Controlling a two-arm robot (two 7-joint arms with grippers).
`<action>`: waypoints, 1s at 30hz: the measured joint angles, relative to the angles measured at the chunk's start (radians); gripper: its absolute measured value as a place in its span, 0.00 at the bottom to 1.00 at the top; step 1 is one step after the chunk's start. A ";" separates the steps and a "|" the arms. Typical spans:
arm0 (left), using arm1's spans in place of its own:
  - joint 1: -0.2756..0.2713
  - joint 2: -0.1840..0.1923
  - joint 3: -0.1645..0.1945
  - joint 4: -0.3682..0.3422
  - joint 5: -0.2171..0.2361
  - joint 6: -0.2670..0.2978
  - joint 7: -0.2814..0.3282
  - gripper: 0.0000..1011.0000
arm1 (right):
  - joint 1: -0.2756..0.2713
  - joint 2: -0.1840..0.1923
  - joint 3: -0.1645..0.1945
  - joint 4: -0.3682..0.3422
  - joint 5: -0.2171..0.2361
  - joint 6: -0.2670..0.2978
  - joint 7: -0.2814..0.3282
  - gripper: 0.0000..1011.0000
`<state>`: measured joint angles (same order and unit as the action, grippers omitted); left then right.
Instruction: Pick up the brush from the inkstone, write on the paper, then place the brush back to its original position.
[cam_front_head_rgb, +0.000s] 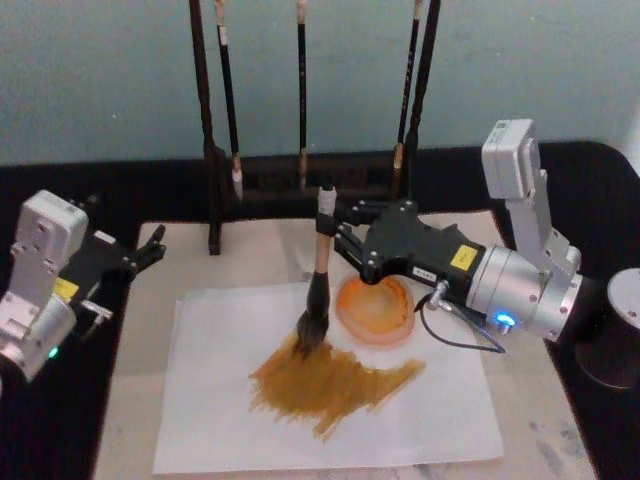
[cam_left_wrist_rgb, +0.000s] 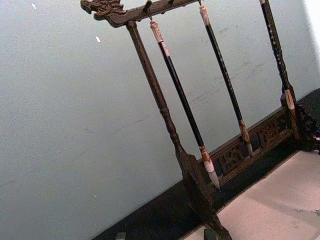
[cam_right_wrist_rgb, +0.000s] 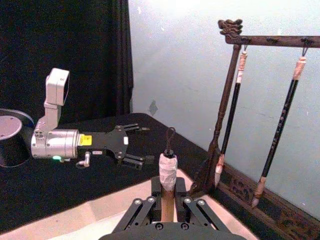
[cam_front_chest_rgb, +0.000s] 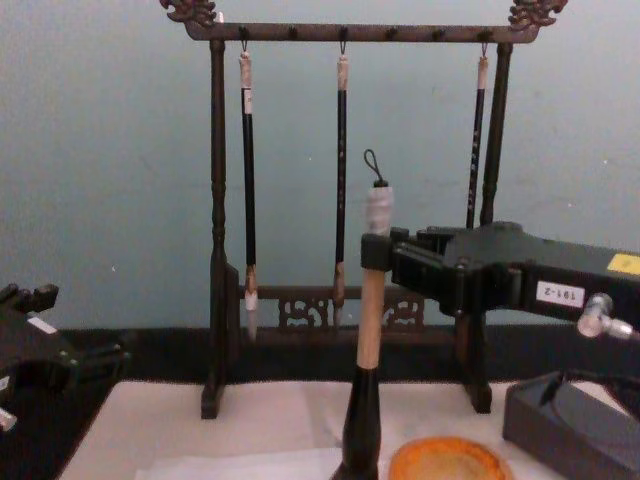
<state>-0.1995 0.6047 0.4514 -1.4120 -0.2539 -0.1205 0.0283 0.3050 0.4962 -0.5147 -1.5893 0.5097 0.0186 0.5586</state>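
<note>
You had one brush clamped in the right claw, three thin brushes at twelve o'clock. The left claw gaped empty, and the inkstone was partly hidden.

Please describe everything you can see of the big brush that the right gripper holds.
The brush stands almost upright. From the top it has a cord loop, grey cap, tan wooden handle, thick black lower shaft and bushy dark tuft. The right gripper is shut on the handle just below the cap. The tuft presses on the paper, at a brown smear beside the inkstone.
</note>
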 joint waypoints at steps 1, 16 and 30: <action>0.000 0.000 0.000 0.000 0.000 0.000 0.000 1.00 | 0.000 0.000 0.001 0.000 0.000 0.000 0.000 0.16; 0.000 0.000 0.000 0.000 0.000 0.000 0.000 1.00 | 0.001 -0.006 0.004 -0.008 -0.004 -0.009 0.005 0.16; 0.000 0.000 0.000 0.000 0.000 0.000 0.000 1.00 | 0.001 -0.022 -0.015 -0.043 -0.002 -0.020 0.021 0.16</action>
<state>-0.1995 0.6047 0.4514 -1.4120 -0.2539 -0.1205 0.0283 0.3059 0.4743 -0.5301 -1.6322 0.5079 -0.0010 0.5795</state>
